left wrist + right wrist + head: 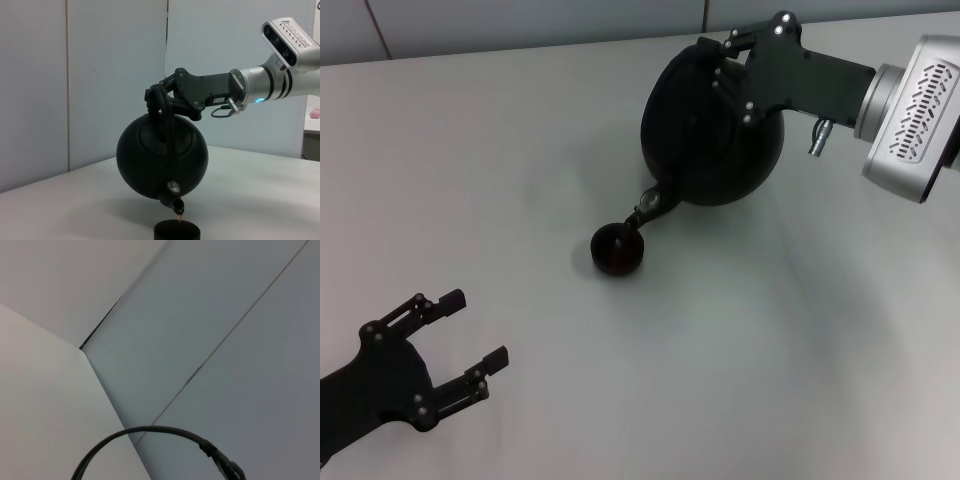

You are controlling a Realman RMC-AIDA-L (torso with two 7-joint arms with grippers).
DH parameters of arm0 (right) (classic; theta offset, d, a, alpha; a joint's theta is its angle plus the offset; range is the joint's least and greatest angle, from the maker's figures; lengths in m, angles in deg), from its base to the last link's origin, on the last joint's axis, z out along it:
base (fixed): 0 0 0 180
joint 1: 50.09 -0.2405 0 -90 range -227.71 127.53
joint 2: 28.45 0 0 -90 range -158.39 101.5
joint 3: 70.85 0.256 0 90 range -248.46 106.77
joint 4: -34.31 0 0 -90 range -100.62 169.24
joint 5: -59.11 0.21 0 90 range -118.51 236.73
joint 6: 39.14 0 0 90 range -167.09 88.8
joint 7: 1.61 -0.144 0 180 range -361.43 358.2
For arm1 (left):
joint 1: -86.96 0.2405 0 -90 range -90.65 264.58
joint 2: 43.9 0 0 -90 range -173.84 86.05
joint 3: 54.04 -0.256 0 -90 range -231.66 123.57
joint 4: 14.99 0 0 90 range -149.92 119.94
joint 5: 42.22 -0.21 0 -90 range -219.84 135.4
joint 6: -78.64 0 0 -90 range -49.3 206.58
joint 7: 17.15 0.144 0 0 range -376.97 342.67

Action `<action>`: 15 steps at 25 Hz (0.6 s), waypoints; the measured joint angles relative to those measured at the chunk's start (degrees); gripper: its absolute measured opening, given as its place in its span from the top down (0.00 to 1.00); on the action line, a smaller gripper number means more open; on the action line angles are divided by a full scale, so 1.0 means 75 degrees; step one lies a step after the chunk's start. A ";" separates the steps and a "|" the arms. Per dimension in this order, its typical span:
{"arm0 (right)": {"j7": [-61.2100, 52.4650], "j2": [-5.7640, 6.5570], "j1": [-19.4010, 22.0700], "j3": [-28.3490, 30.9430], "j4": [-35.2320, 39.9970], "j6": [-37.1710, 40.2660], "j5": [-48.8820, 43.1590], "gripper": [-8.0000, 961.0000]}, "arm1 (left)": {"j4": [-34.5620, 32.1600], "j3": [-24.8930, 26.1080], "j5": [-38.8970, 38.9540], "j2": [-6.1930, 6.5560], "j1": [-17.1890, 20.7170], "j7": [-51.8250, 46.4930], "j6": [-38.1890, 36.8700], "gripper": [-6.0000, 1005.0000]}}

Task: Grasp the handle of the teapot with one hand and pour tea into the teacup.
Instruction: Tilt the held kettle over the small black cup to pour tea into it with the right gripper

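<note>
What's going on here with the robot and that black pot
The right gripper is shut on the handle of the black teapot, holding it in the air and tipped with the spout pointing down. A thin stream of tea is running from the spout into the small teacup on the white table just below. The left gripper is open and idle, low near the table's front, away from the pouring.
</note>
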 joint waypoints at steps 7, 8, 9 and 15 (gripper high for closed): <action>-0.1559 0.0014 0.0077 -0.0001 0.0167 0.0008 0.0000 0.92 | 0.0000 0.0000 0.0009 0.0002 0.0018 0.0000 -0.0001 0.20; -0.1559 0.0014 0.0077 -0.0001 0.0167 0.0008 0.0000 0.92 | 0.0000 0.0000 0.0009 0.0004 0.0018 0.0000 0.0000 0.20; -0.1829 0.0015 0.0108 0.0002 0.0197 0.0010 0.0000 0.92 | 0.0000 0.0000 0.0009 0.0010 0.0018 0.0001 -0.0001 0.20; -0.2787 0.0028 0.0336 0.0130 0.0207 0.0022 0.0102 0.92 | 0.0000 0.0000 0.0010 0.0013 0.0016 0.0000 0.0000 0.20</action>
